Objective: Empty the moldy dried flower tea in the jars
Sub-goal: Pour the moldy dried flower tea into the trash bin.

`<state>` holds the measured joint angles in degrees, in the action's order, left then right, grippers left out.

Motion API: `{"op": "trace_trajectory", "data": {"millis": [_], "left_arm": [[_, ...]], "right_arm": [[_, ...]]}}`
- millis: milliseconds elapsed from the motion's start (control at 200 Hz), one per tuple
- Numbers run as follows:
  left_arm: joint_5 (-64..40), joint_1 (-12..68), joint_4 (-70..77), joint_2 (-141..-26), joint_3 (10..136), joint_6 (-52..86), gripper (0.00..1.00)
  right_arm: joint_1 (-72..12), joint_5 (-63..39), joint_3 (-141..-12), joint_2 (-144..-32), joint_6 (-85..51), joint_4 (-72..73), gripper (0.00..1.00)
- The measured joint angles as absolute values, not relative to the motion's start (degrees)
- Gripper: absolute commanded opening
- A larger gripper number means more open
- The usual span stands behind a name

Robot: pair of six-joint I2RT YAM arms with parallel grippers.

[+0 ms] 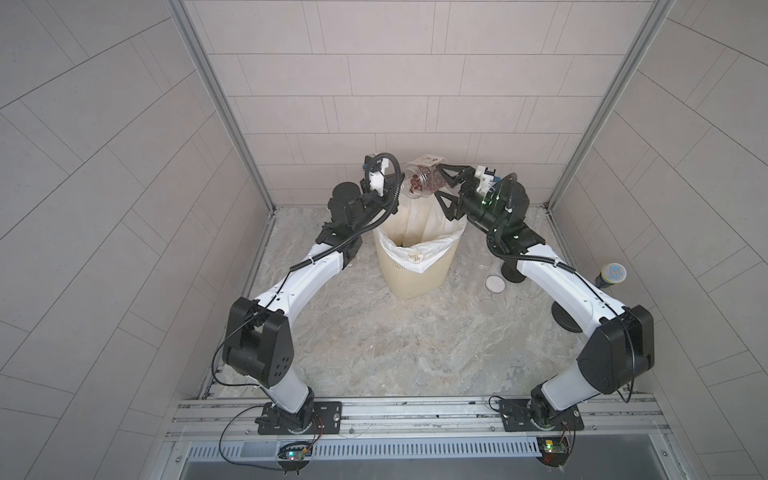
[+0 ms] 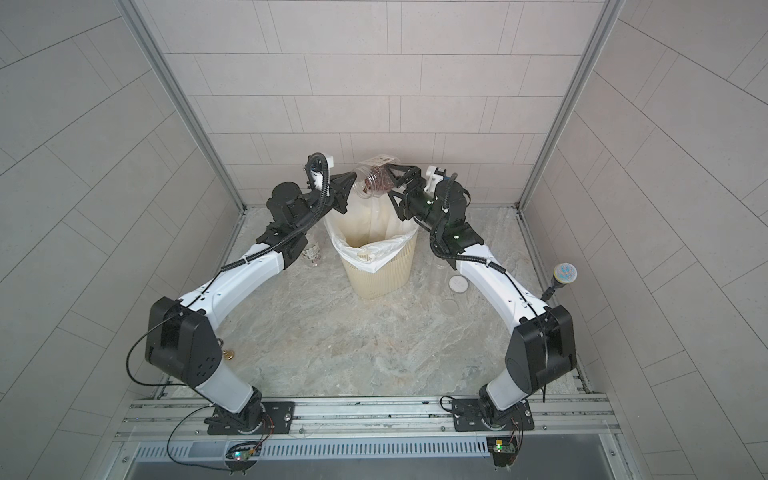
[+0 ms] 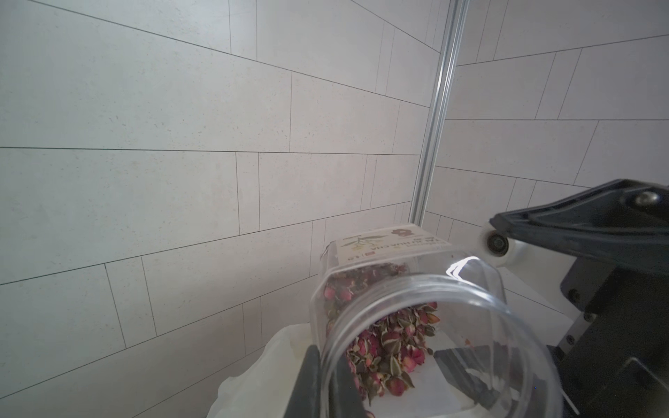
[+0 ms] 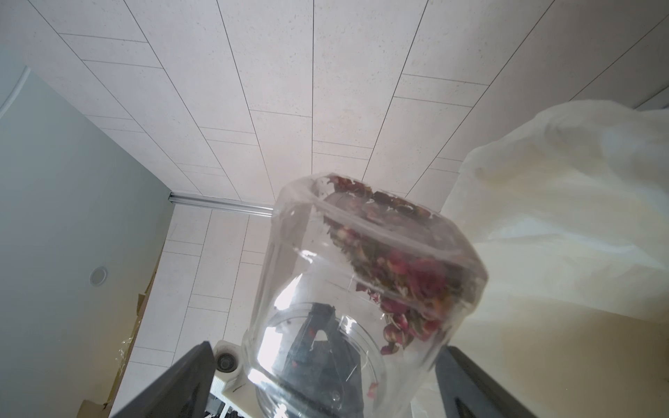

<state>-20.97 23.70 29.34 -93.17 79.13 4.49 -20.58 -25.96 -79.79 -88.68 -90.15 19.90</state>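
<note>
A clear labelled jar [image 1: 420, 179] [image 2: 375, 179] hangs tilted over the cream bin [image 1: 415, 282] [image 2: 380, 280], lid off and mouth pointing down-left. My right gripper [image 1: 439, 181] [image 2: 391, 179] [image 4: 329, 345] is shut on its base end, one finger on each side. Reddish dried flower tea [image 3: 391, 343] [image 4: 405, 275] lies along the jar's [image 3: 470, 289] lower wall toward the mouth. My left gripper [image 2: 353, 178] [image 3: 318, 383] is shut, with its tip at the rim of the jar's mouth. In the right wrist view its dark fingers show through the jar [image 4: 307, 253].
The bin's white liner [image 1: 419, 232] stands up high at the back. A small clear jar [image 2: 311, 253] sits on the floor by the left arm. A white lid [image 1: 495, 283], a clear disc [image 1: 486, 305] and faint clear jars [image 1: 484, 259] lie by the right arm. A round-headed brush [image 1: 613, 274] stands far right.
</note>
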Motion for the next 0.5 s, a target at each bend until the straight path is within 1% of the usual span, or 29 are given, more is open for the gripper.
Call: {"op": "trace_trajectory", "data": {"millis": [300, 500], "left_arm": [[-22.5, 23.8, 40.5, -92.7, 72.2, 0.0, 0.0], [-24.8, 25.2, 41.7, -92.4, 71.7, -4.4, 0.0]], "right_arm": [[-20.6, -25.5, -79.8, -89.0, -91.6, 19.1, 1.0], [-20.6, -25.5, -79.8, -89.8, -92.4, 19.6, 1.0]]}}
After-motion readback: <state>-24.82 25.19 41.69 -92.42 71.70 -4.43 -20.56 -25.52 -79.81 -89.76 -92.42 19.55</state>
